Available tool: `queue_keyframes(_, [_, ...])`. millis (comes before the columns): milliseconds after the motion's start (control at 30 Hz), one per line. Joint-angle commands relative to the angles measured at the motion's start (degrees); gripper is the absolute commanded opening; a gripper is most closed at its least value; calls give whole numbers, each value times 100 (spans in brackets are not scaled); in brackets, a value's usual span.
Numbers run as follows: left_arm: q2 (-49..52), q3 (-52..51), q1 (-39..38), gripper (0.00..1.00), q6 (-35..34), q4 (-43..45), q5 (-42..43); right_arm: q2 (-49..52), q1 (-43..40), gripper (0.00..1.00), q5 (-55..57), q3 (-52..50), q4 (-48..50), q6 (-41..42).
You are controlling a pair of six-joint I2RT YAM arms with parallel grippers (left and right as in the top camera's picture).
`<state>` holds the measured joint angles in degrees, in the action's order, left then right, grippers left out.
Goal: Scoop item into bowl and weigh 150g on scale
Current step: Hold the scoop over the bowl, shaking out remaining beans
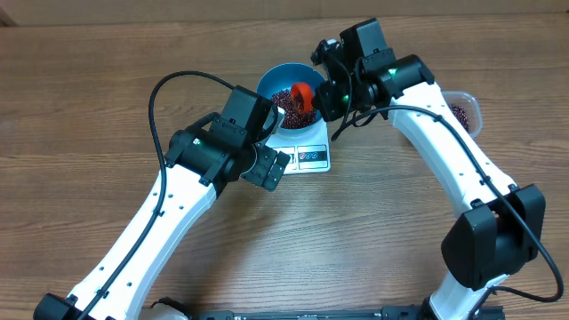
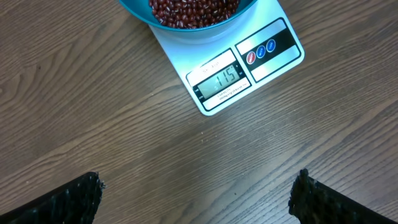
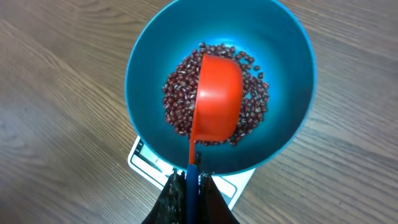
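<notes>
- beans (image 3: 177, 102) are already heaped in the blue bowl (image 3: 144, 56), and the bowl sits on the white kitchen scale (image 2: 273, 59), so the setup part is done
- right gripper (image 3: 190, 186) is pinched tight on the handle of the orange scoop (image 3: 219, 93), which hangs inside the bowl turned mouth-down right over the heap. looks to me like it's tipping a load out
- scale display (image 2: 219, 79) seems to read 115. the digits are small so don't quote me, but if that's right it's short of the 150 target
- left gripper (image 2: 196, 193) is spread wide with nothing in it, hovering over the wood table (image 2: 93, 124) near the display end of the scale, basically just watching the readout
- clear tub (image 1: 462, 111) with more beans sits off beside the right arm, well apart from the scale, so there's supply left
- what's left imo: at least one more scoop or part of one, then small top-ups until the number lands
</notes>
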<state>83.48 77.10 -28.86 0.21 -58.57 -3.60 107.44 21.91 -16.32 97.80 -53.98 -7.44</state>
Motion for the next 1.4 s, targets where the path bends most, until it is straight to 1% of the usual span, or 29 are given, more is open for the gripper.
queue_keyframes(0, [-68,-24,-2,100,90,9,66,-4,50,4,162,170,79,116])
queue_keyframes(200, [-68,-24,-2,100,90,9,66,-4,61,4,157,170,70,195])
queue_keyframes(267, [-68,-24,-2,100,90,9,66,-4,87,4,-59,170,-15,-229])
queue_keyframes(300, [-68,-24,-2,100,92,9,66,-4,87,4,-61,170,-22,-313])
queue_keyframes(333, [-68,-24,-2,100,92,9,66,-4,90,4,-11,170,7,-295])
queue_keyframes(467, [-68,-24,-2,100,90,9,66,-4,55,4,166,170,223,363])
queue_keyframes(633, [-68,-24,-2,100,92,9,66,-4,52,4,133,170,227,420])
queue_keyframes(667, [-68,-24,-2,100,90,9,66,-4,61,4,-57,170,177,227])
queue_keyframes(733, [-68,-24,-2,100,90,9,66,-4,111,4,-337,170,-2,-503])
queue_keyframes(767, [-68,-24,-2,100,90,9,66,-4,138,4,-125,170,-11,-459])
queue_keyframes(833, [-68,-24,-2,100,92,9,66,-4,151,3,304,170,61,-79])
queue_keyframes(933, [-68,-24,-2,100,90,9,66,-4,149,4,363,170,122,166])
queue_keyframes(1367, [-68,-24,-2,100,90,9,66,-4,151,4,363,170,144,313])
